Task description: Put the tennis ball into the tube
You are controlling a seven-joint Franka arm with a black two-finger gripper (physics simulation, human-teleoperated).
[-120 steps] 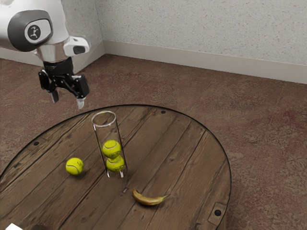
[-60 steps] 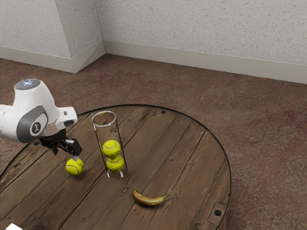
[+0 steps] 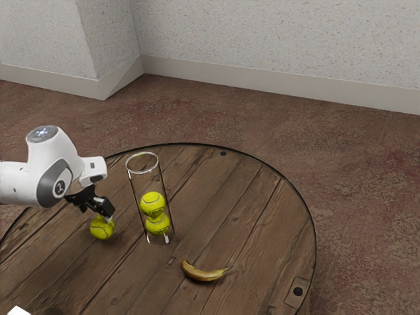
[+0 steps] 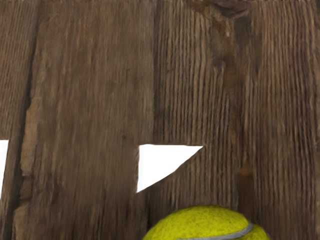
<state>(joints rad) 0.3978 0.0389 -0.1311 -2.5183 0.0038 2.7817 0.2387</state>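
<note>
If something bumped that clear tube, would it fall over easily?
The clear tube looks tall and narrow, so a push near the top might tip it. The two balls sit low inside, which probably steadies it a little. Its round shape suggests it could roll once down.

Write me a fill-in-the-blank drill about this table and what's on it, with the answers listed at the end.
The clear tube stands upright with ____ tennis balls in it.
The loose ball, where the gripper is, lies ____ the tube.
The curved yellow fruit is a ____.
The top of the table has a ____ outline and is built of planks.

Missing words, in order: two; outside; banana; round
</note>
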